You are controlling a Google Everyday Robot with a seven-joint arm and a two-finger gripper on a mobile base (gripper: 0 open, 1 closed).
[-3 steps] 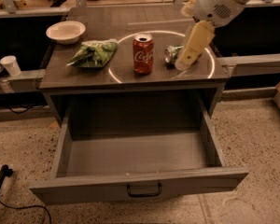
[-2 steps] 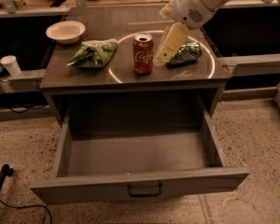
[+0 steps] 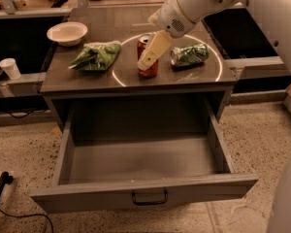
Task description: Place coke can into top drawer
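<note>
hand [image 3: 147, 62] moved over coke can [image 3: 151, 73], bag [image 3: 96, 56] near

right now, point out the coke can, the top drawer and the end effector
coke can [image 3: 152, 72]: camera view, red lower side
top drawer [image 3: 87, 198]: camera view, grey front panel
end effector [image 3: 146, 62]: camera view, cream tip, at the coke can

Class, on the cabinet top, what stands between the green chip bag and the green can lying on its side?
In the camera view, the coke can, with the gripper right in front of it.
</note>
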